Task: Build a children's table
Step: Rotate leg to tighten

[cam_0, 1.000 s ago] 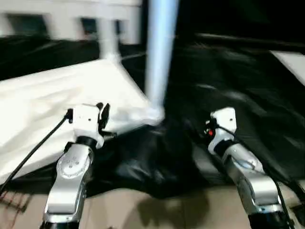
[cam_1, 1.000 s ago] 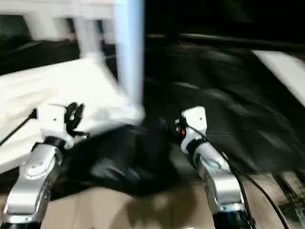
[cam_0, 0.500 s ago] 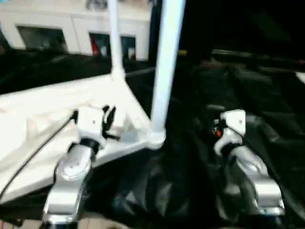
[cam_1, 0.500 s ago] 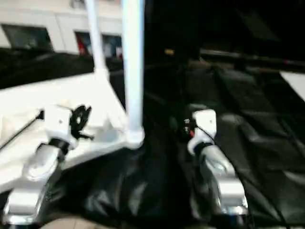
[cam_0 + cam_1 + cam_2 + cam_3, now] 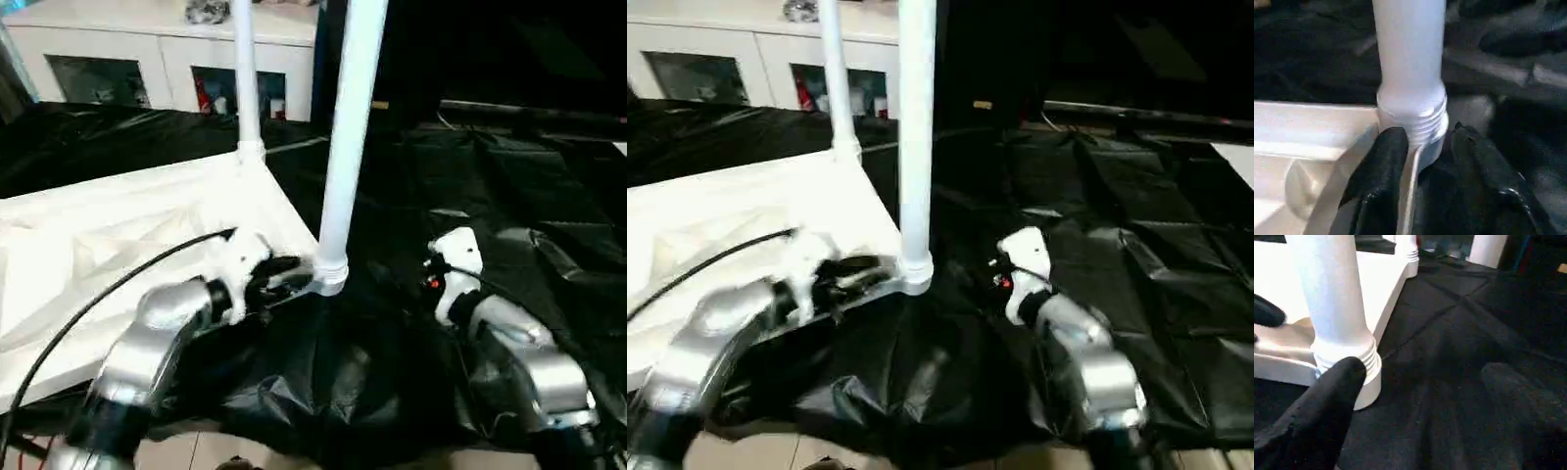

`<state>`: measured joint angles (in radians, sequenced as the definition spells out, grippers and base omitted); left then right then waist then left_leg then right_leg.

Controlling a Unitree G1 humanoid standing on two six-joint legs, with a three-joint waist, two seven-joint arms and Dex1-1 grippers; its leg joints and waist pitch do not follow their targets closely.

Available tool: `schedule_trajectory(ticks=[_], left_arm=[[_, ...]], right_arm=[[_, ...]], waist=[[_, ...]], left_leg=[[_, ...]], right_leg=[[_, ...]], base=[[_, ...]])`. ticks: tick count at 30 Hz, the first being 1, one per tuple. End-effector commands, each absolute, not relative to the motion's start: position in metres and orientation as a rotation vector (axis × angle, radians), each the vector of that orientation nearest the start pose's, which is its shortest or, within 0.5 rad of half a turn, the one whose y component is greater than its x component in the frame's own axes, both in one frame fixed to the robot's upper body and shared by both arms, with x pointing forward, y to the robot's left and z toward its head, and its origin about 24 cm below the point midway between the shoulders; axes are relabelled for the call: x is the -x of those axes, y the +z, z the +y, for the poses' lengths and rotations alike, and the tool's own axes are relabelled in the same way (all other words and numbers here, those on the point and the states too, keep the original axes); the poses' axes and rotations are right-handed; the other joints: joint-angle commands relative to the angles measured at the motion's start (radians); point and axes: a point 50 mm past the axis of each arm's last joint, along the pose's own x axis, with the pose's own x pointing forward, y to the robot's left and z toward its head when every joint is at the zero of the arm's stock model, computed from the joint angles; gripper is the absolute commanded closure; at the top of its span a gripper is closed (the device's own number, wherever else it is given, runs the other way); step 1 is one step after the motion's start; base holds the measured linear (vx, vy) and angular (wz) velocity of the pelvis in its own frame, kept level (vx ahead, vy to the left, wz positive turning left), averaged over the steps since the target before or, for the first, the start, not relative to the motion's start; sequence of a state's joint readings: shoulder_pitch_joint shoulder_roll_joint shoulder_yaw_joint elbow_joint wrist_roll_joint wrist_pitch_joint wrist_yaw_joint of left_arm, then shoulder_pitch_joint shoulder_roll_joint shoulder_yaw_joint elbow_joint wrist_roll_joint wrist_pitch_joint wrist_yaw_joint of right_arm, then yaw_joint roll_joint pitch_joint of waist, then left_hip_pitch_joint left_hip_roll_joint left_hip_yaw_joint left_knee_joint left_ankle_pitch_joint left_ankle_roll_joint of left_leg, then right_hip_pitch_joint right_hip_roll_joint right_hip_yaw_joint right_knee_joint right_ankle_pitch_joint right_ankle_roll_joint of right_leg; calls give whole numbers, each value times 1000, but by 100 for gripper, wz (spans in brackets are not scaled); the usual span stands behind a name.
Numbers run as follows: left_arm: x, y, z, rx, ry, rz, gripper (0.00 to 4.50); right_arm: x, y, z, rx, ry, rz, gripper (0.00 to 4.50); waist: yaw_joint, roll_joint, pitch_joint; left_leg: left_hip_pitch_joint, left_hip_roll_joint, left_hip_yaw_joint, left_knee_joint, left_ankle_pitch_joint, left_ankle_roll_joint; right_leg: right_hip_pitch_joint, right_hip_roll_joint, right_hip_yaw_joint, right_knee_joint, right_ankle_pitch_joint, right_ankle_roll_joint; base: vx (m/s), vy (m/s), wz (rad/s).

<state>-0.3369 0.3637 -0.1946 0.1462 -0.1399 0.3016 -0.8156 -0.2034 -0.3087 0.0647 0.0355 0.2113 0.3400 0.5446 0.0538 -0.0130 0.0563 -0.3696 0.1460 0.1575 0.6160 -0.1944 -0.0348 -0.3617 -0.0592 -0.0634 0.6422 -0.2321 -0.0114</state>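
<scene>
The children's table lies upside down: its white tabletop point(image 5: 118, 235) rests ribbed side up on black sheeting. Two white legs stand upright in its corner sockets, the near leg point(image 5: 351, 117) and the far leg point(image 5: 245, 88). My left gripper point(image 5: 281, 275) reaches across the tabletop's edge to the near socket point(image 5: 330, 277). In the left wrist view its black fingers point(image 5: 1382, 161) stand apart on either side of the leg's threaded base point(image 5: 1413, 117). My right gripper point(image 5: 436, 269) hovers open just right of that socket. One of its fingers point(image 5: 1327, 401) shows beside the leg's base, holding nothing.
A white cabinet point(image 5: 157, 59) with glass doors stands along the back. Crumpled black sheeting point(image 5: 509, 186) covers the ground around the tabletop. A strip of bare floor point(image 5: 294, 455) shows at the front. My left arm's black cable point(image 5: 98, 294) trails over the tabletop.
My left arm has swung right and turned, bringing its gripper from above the tabletop to the near leg's base, with its fingers wider apart. The camera has tilted. My right arm has barely moved.
</scene>
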Motion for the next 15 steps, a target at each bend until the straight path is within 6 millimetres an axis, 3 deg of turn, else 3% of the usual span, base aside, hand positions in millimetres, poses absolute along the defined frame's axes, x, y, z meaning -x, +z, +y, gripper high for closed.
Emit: schedule_trajectory(ticks=[1, 4, 5, 7, 8, 11, 15], left_arm=[[-296, 54, 135, -270, -998, 364, 258], [-299, 46, 138, -323, -1084, 457, 258], [-302, 43, 141, -353, -1103, 497, 258], [-305, 42, 146, -349, -1107, 537, 258], [-307, 43, 147, -351, -1103, 544, 283], [-307, 43, 147, -351, -1103, 544, 283], [-307, 43, 147, -351, -1103, 544, 283]], right_arm=[[-282, 60, -162, 90, 650, 235, 10], [-279, 62, -167, 104, 709, 247, 10], [-277, 62, -169, 114, 740, 257, 10], [-274, 62, -169, 127, 772, 268, 10], [-273, 62, -170, 130, 780, 270, 0], [-273, 62, -170, 130, 780, 270, 0], [-273, 62, -170, 130, 780, 270, 0]], waist=[[2, 3, -52], [7, 3, -63], [10, 6, -67], [12, 6, -66], [11, 6, -67], [11, 5, -65], [12, 7, -59]], left_leg=[[9, 85, -38, -98, -279, -23], [3, 82, -31, -88, -145, 23], [8, 83, -29, -83, -104, 47], [6, 83, -27, -81, -75, 74], [5, 84, -25, -81, -73, 85], [7, 89, -25, -82, -97, 87], [13, 93, -21, -88, -161, 58]], right_leg=[[24, -107, 70, -100, -229, -166], [33, -104, 66, -84, -28, -207], [35, -104, 65, -77, 44, -219], [38, -105, 63, -74, 102, -241], [40, -108, 61, -74, 107, -256], [39, -110, 60, -79, 58, -270], [33, -108, 61, -89, -61, -268]], base=[[0, 0, 0], [0, 0, 0], [0, 0, 0], [0, 0, 0], [0, 0, 0], [0, 0, 0], [0, 0, 0]])
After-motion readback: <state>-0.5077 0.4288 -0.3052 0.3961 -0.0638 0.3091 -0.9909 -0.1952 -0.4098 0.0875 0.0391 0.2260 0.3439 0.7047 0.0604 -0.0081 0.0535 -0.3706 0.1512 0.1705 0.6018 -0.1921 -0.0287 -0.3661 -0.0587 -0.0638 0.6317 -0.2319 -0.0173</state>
